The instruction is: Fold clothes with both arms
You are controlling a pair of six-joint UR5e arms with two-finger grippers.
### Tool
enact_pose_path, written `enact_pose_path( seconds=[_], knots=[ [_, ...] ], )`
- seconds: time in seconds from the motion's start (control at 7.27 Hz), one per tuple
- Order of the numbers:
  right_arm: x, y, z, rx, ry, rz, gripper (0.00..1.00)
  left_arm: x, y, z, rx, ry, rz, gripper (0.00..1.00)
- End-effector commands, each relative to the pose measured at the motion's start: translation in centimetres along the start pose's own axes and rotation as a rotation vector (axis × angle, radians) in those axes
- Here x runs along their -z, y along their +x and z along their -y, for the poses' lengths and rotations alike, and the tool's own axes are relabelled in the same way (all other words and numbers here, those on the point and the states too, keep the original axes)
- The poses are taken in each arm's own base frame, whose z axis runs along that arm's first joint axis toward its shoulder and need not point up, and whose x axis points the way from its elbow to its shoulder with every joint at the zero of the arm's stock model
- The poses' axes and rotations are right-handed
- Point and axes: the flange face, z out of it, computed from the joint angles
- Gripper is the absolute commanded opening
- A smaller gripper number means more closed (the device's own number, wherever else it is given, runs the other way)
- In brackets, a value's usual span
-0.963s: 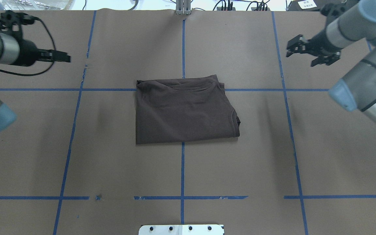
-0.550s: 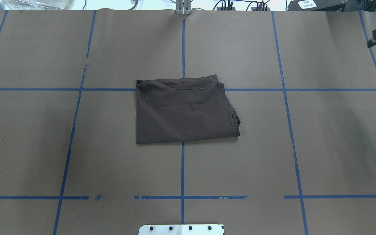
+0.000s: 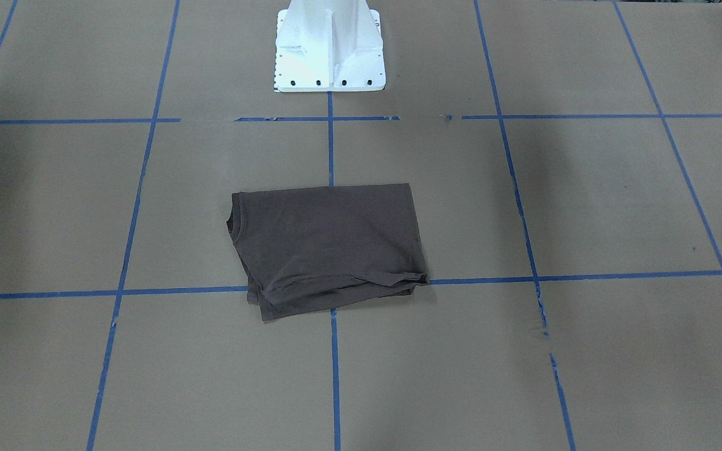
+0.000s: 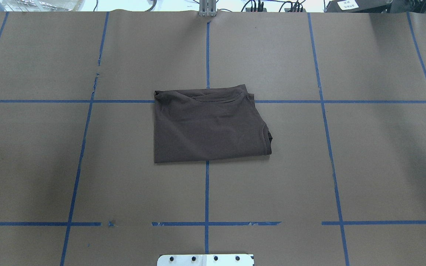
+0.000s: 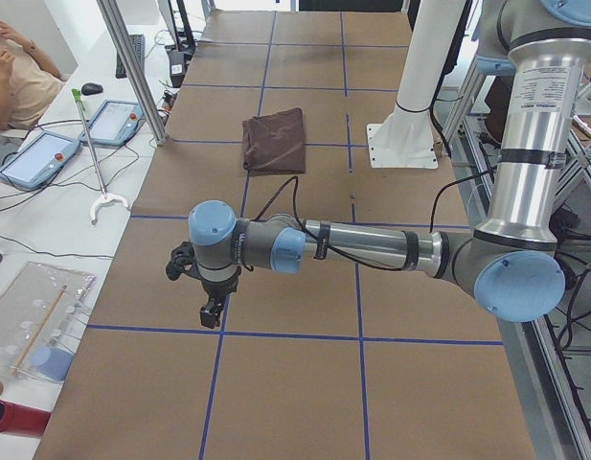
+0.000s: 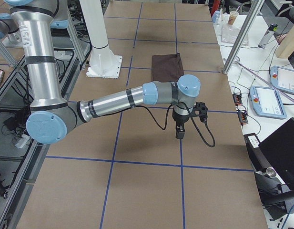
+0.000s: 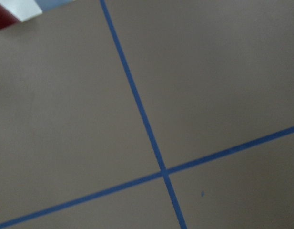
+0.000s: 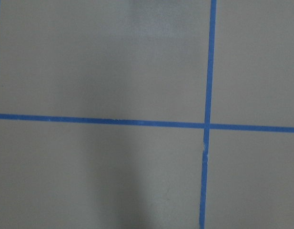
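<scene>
The clothes are one dark grey-brown T-shirt (image 4: 209, 125), folded into a rough rectangle at the middle of the brown paper table (image 4: 50, 166), its collar edge toward the right of the overhead view. It also shows as the T-shirt (image 3: 329, 247) in the front view. Both arms are out of the overhead and front views. My left gripper (image 5: 211, 311) points down over bare table, far from the shirt (image 5: 274, 139). My right gripper (image 6: 179, 131) also points down over bare table, away from the shirt (image 6: 167, 67). I cannot tell if either is open or shut. Both wrist views show paper and blue tape, the left one also something red and white in its top-left corner.
The white pedestal base (image 3: 329, 50) stands behind the shirt at the robot's side. Blue tape lines (image 4: 206, 192) grid the paper. A side bench holds teach pendants (image 5: 118, 122), with a person (image 5: 17, 81) seated there.
Both arms have swung outward and left the overhead view; the left was gone 0.6 s ago, the right was then just at the right edge. The shirt has not moved.
</scene>
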Motion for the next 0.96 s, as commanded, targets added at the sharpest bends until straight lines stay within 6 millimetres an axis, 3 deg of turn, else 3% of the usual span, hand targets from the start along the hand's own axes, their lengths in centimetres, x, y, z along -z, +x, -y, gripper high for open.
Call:
enact_pose_path(
  seconds=[0.0, 0.28, 0.69, 0.83],
  knots=[
    [-1.1, 1.6, -0.8, -0.012, -0.028, -0.064, 1.0, -0.5, -0.5, -1.6, 0.06, -0.063, -0.011, 1.0],
    [-1.8, 1.6, -0.7, 0.009, -0.037, -0.127, 1.0, -0.2, 0.0, -2.2, 0.041, -0.051, 0.0, 1.0],
    [-3.2, 2.5, -2.2, 0.049, -0.072, -0.09, 1.0, 1.5, 1.6, -0.7, 0.002, -0.002, -0.006, 1.0],
    [-4.7, 1.8, -2.2, 0.063, -0.1, -0.043, 1.0, 4.4, 3.7, -0.2, -0.032, 0.041, 0.005, 1.0]
  ],
)
